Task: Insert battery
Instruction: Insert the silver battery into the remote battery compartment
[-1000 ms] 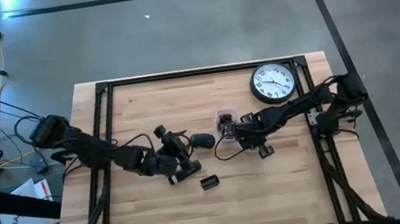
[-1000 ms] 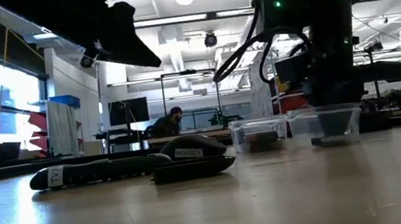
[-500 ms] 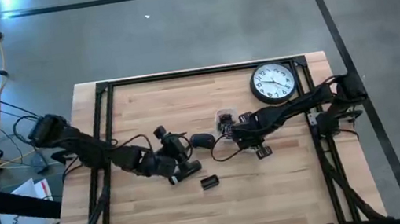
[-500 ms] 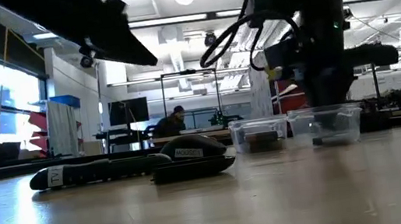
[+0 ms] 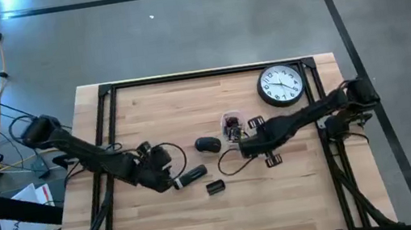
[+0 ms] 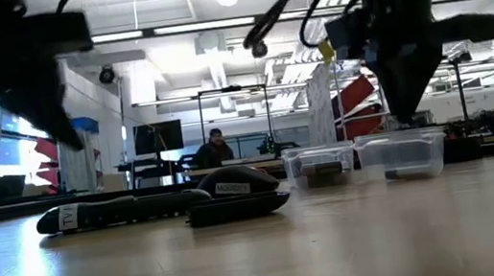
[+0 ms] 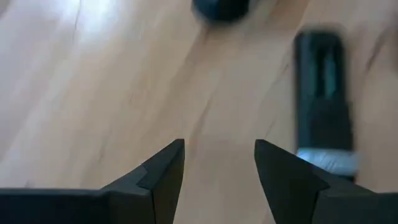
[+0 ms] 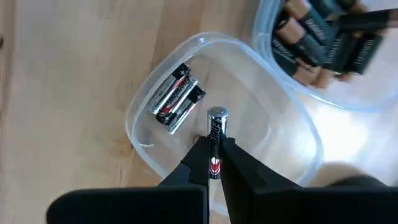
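Note:
My right gripper (image 8: 213,148) (image 5: 246,148) is shut on an AA battery (image 8: 216,127) above a clear tub (image 8: 273,134) in which two more batteries (image 8: 177,98) lie on the floor. A second tub (image 8: 323,37) beside it holds several batteries. A black remote (image 5: 190,177) (image 7: 323,93) lies on the table with its long open slot up. A small black cover (image 5: 215,187) lies near it, and a black mouse (image 5: 208,144) farther back. My left gripper (image 7: 219,146) (image 5: 163,170) stands open over bare wood to the left of the remote. My right gripper pinches the battery's lower half (image 8: 214,155) between its two fingers, which lie along it. Its free end (image 8: 217,114) sticks out past the fingertips toward the tub. The fingers come from above, pointing down. The battery is lifted clear of the tub's floor.
A white wall clock (image 5: 279,86) lies face up at the table's far right. A black metal frame (image 5: 104,93) runs along the table's edges. Bare wood stretches across the near half (image 5: 229,217).
My right gripper has risen out of the clear tub with the battery and drifted a little toward the near edge. My left gripper has drawn back from over the remote toward the table's left edge. The remote has stayed where it was.

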`<state>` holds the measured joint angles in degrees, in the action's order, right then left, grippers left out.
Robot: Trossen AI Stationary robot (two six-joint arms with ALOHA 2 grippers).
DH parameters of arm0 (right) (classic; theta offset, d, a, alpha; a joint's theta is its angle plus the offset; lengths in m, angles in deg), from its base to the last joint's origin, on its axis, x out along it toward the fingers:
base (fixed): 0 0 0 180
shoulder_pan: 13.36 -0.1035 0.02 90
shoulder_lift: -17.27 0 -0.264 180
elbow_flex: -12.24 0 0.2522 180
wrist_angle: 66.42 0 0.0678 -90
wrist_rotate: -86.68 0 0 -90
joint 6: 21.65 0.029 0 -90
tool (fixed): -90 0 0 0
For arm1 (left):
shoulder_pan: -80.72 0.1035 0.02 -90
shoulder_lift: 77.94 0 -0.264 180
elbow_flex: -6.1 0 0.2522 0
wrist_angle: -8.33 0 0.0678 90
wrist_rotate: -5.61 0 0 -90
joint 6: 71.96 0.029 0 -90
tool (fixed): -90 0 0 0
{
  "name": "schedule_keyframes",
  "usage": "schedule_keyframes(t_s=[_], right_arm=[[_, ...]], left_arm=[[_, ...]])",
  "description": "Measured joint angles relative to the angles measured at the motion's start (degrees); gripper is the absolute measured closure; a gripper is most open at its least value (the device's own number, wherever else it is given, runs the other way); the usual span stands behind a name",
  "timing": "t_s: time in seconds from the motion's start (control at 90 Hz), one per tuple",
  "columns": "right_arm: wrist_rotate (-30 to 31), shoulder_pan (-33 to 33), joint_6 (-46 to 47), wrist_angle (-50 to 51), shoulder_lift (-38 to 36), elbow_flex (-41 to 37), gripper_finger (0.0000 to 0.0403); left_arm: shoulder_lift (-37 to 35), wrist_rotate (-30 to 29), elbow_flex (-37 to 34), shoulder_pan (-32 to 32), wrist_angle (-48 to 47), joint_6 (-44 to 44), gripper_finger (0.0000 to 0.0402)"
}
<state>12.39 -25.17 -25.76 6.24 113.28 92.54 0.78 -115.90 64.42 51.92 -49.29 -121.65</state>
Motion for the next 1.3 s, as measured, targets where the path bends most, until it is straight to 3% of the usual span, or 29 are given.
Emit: schedule_keyframes(t_s=[0.267,0.478,0.889,1.056,1.222,1.3], right_arm=[[0.1,-4.5,8.3,-1.7,-0.1,3.1,0.0402],[-2.0,-8.4,14.2,-9.8,-0.1,3.1,0.0402],[-2.2,-12.1,18.4,-27.8,0.2,3.1,0.0403],[-2.3,-12.2,21.2,-34.2,1.8,3.1,0.0403],[-2.7,-12.2,22.3,-39.4,4.2,3.0,0.0403],[-2.9,-12.2,23.5,-41.6,5.2,3.0,0.0403]], left_arm=[[4.9,3.6,-4.6,-2.7,11.6,0.7,0.0224],[11.4,4.5,-5.6,-4.3,19.8,0.9,0.0224],[15.6,6.1,-0.3,-6.6,41.2,10.9,0.0224],[14.5,5.7,3.3,-8.8,33.3,11.0,0.0224],[13.1,3.1,4.6,-10.3,14.3,1.4,0.0224],[13.4,3.6,2.7,-9.9,11.7,-2.3,0.0224]])
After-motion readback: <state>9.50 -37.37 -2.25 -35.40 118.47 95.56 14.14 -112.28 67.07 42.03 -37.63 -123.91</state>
